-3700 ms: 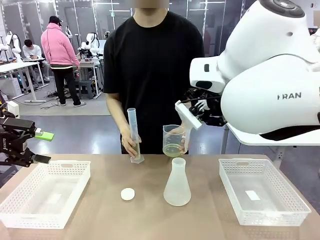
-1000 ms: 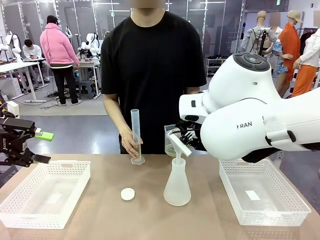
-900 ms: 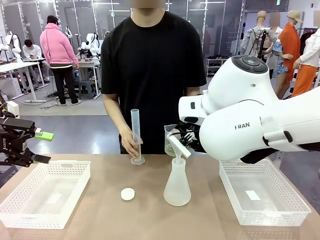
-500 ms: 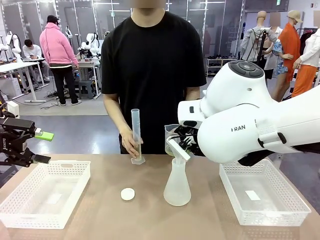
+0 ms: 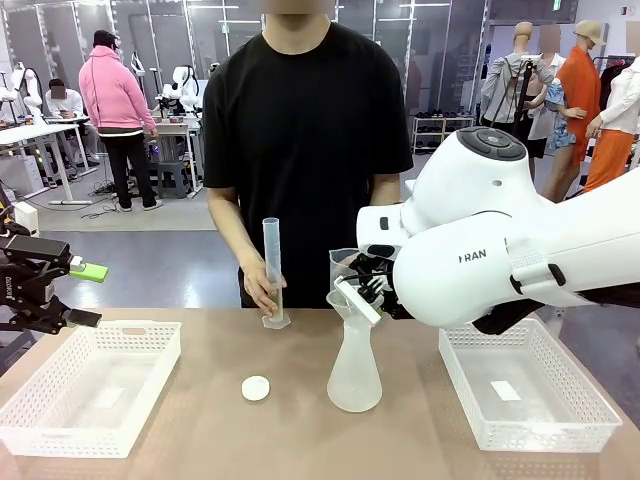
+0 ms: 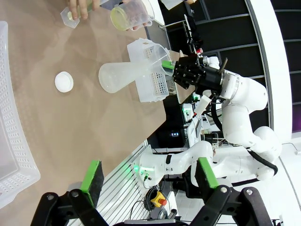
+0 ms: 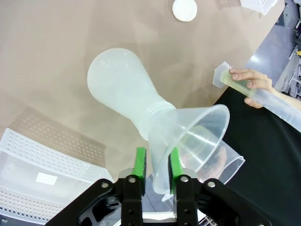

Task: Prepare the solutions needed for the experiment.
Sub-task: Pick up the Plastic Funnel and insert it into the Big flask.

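At table centre, the right gripper (image 7: pixel 156 165) pinches the rim of a clear funnel (image 7: pixel 197 134) between its green pads (image 7: pixel 140 164). The funnel's stem sits in the neck of the frosted conical flask (image 7: pixel 117 89), which stands upright on the brown table (image 5: pixel 250 445). At 12 o'clock from the flask, just behind the funnel, is a beaker (image 6: pixel 134 10) with the pale yellow solution (image 6: pixel 123 19) lying as a shallow layer in its bottom. I cannot tell whether the beaker rests on the table. At 11 o'clock a graduated cylinder (image 5: pixel 269 255) stands with its foot on the table. The person's hand (image 5: pixel 262 292) grips it low, and there is a faint yellow tint near its base. A white round cap (image 5: pixel 256 388) lies flat at 9 o'clock, near the flask but apart from it. A white mesh basket (image 5: pixel 535 432) sits at 3 o'clock with a white slip (image 5: pixel 505 390) inside. A second mesh basket (image 5: pixel 60 438) sits farther out at 9 o'clock. Beyond it, off the table's left edge, the left gripper (image 5: pixel 88 294) hangs with its jaws spread wide, holding nothing.
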Controlling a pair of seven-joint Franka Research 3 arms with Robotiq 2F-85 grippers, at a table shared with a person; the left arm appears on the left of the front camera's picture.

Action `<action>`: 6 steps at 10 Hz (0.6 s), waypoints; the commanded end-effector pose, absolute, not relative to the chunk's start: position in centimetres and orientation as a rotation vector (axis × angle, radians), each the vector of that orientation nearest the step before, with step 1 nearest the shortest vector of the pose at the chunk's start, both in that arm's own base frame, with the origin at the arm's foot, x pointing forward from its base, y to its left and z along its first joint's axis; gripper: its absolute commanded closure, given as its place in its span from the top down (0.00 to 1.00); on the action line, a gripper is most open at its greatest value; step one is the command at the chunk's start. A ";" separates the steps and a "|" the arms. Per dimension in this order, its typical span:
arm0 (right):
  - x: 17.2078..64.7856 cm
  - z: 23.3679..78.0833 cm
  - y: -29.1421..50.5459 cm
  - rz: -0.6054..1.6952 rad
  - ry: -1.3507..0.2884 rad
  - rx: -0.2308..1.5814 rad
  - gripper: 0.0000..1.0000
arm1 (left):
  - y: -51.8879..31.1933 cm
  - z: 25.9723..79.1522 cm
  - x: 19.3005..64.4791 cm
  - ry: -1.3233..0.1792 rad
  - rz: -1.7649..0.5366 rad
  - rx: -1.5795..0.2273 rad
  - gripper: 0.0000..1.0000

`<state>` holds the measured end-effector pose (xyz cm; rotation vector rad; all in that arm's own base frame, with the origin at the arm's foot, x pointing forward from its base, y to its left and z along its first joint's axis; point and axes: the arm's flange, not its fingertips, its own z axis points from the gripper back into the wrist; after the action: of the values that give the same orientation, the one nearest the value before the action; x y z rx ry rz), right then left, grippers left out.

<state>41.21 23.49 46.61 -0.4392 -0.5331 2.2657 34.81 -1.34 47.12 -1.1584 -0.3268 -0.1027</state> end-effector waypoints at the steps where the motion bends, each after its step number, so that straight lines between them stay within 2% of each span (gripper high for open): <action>1: 41.2 46.6 23.5 2.266 -0.531 -0.442 0.14 | -1.6 47.4 35.0 -0.331 -0.100 -1.183 1.00; 6: 41.2 46.6 23.5 2.266 -0.531 -0.442 0.14 | -1.6 47.4 35.0 -0.331 -0.100 -1.183 1.00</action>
<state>41.19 23.54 46.61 -0.4431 -0.5301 2.2665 34.81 -1.34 47.12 -1.1584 -0.3268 -0.1027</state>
